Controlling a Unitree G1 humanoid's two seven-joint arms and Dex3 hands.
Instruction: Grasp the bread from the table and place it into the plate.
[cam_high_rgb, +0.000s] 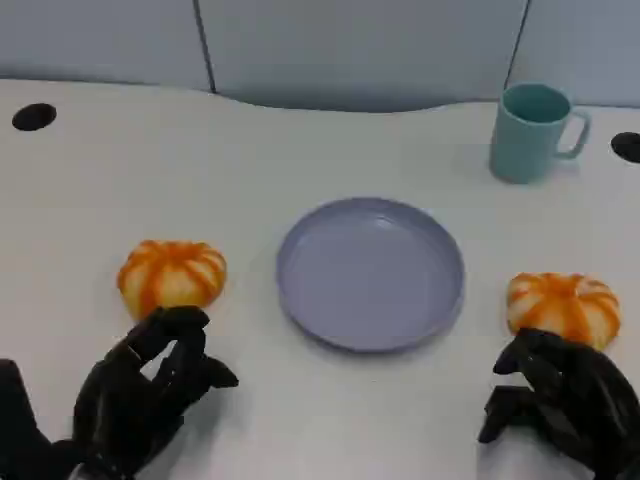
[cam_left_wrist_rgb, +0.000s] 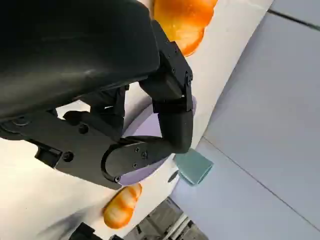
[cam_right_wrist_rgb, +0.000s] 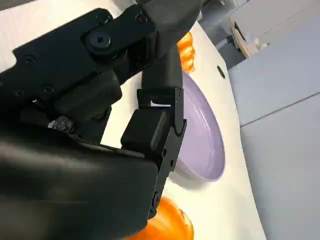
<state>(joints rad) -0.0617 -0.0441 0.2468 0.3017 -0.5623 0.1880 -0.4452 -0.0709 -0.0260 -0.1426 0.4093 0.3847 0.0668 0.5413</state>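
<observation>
From the head camera I see the lavender plate (cam_high_rgb: 370, 272) at the middle of the white table (cam_high_rgb: 300, 150), nothing in it. Two orange-striped bread rolls lie on the tabletop, one on each side of the plate and apart from it: the left bread (cam_high_rgb: 171, 275) and the right bread (cam_high_rgb: 563, 307).

My left hand (cam_high_rgb: 140, 390) sits just in front of the left bread, fingers loosely curled with gaps between them and nothing in the grasp; the uppermost fingertips (cam_high_rgb: 180, 322) are right at the roll's near edge, and I cannot tell whether they touch it. In the left wrist view the left hand (cam_left_wrist_rgb: 145, 125) is empty too, with the left bread (cam_left_wrist_rgb: 182, 20) just past it and the right bread (cam_left_wrist_rgb: 121, 206) far across the plate (cam_left_wrist_rgb: 142, 170).

My right hand (cam_high_rgb: 565, 405) rests just in front of the right bread, fingers bent and part open, holding nothing. The right wrist view has the right hand (cam_right_wrist_rgb: 135, 105) over the table with the right bread (cam_right_wrist_rgb: 167, 222) beside it and the plate (cam_right_wrist_rgb: 202, 140) beyond.

A teal mug (cam_high_rgb: 535, 131) stands upright well behind the plate toward the right, handle pointing right.
</observation>
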